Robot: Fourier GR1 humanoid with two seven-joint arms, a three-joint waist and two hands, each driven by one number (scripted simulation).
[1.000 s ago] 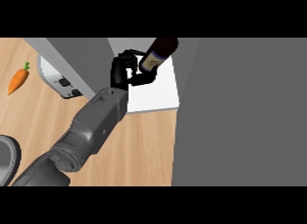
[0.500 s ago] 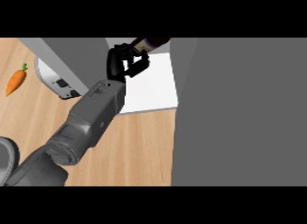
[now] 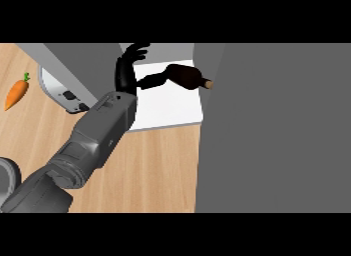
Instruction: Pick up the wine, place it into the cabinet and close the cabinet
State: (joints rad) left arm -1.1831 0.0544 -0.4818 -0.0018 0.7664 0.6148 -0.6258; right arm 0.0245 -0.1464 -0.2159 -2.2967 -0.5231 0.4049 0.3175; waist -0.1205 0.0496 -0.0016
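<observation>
Lying on its side on cabinet shelf (image 3: 170, 111), wine (image 3: 184, 76) sits just right of left hand (image 3: 125, 76), neck pointing away from hand. Fingers straight, spread upward; thumb stretched toward wine's base, contact unclear.

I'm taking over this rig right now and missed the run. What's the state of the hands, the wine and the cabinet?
Left hand: open, fingers spread, reaching into the cabinet. The thumb is by the wine's base; I cannot tell if they touch.
Right hand: not in view.
Wine: lying on its side on the cabinet's white floor, neck pointing right.
Done: the wine appears to be placed inside.
Left: draw the left hand out, then close the cabinet, which is open.
</observation>
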